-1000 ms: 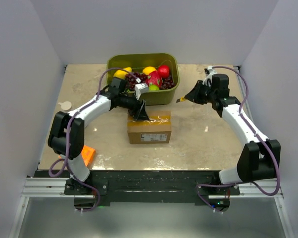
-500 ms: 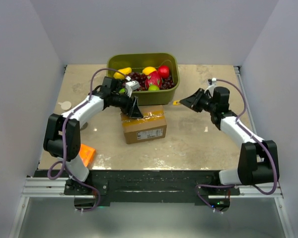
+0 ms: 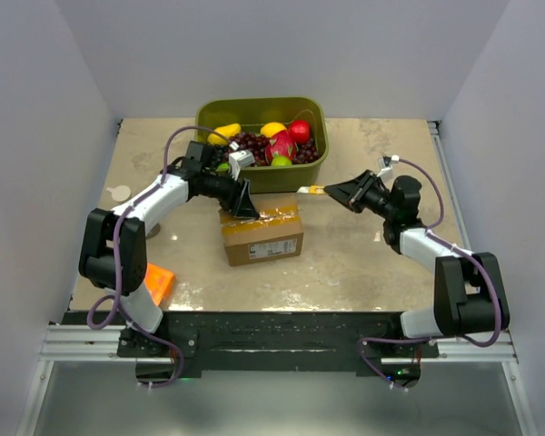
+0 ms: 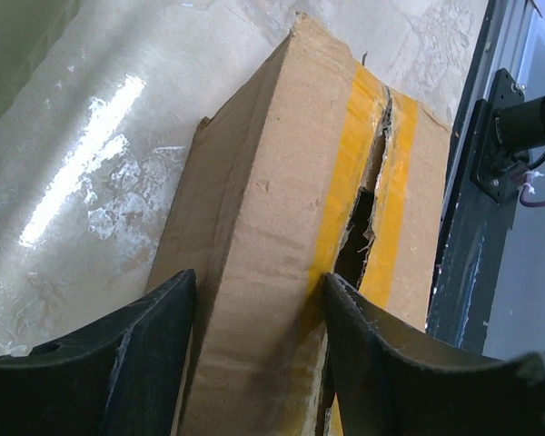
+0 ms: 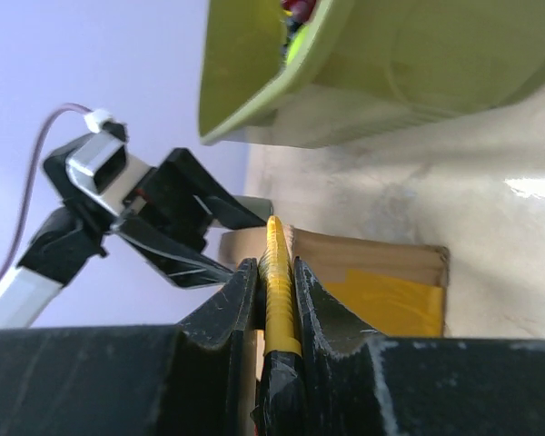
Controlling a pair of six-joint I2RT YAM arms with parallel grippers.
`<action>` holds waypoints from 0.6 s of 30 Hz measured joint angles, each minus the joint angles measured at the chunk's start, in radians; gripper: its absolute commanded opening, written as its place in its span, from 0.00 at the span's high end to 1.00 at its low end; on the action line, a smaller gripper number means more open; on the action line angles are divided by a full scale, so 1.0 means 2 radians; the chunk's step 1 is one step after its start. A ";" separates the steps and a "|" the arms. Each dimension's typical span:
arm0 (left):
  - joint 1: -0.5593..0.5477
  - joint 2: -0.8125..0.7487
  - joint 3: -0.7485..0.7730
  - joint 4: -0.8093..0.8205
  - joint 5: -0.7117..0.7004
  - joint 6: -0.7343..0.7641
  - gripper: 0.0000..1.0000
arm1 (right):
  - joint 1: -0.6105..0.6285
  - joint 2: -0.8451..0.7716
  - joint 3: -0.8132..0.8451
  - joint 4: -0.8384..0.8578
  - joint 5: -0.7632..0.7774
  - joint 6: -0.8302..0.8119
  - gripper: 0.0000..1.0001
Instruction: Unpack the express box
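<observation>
The express box (image 3: pixel 263 234), brown cardboard with tan tape on top and a white label on its near side, lies mid-table. My left gripper (image 3: pixel 243 203) is closing on its far left end. In the left wrist view the fingers (image 4: pixel 145 354) straddle one top half of the box (image 4: pixel 282 182), one fingertip at the seam. The taped seam (image 4: pixel 368 209) is split open. My right gripper (image 3: pixel 334 192) is shut on a yellow-handled cutter (image 3: pixel 311 190) just off the box's far right corner. In the right wrist view the cutter (image 5: pixel 277 291) sits between the jaws (image 5: pixel 274 266), pointing at the box (image 5: pixel 381 272).
A green bin (image 3: pixel 295 178) full of fruit stands right behind the box and fills the top of the right wrist view (image 5: pixel 372 64). A flat orange box (image 3: pixel 160 282) lies at the near left by the left arm's base. A small white disc (image 3: pixel 120 193) lies at the left.
The box has shifted left and turned slightly with my left gripper on it. My right arm has come down and moved left, bringing the cutter close to the box.
</observation>
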State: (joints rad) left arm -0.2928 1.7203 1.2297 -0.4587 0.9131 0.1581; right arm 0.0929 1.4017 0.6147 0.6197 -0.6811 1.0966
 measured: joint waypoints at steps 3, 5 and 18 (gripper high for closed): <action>0.001 0.001 0.000 -0.002 0.004 0.004 0.41 | -0.005 0.007 -0.007 0.024 -0.013 0.016 1.00; 0.002 0.005 0.003 -0.003 0.007 0.005 0.43 | -0.007 0.010 -0.011 0.027 -0.017 0.022 1.00; 0.003 0.010 0.008 -0.006 0.013 0.009 0.44 | -0.032 0.010 -0.018 0.014 -0.038 0.026 1.00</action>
State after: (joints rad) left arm -0.2859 1.7412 1.2465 -0.4713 0.9382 0.1761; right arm 0.0288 1.4212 0.5785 0.6487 -0.7563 1.1484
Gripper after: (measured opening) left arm 0.560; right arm 0.185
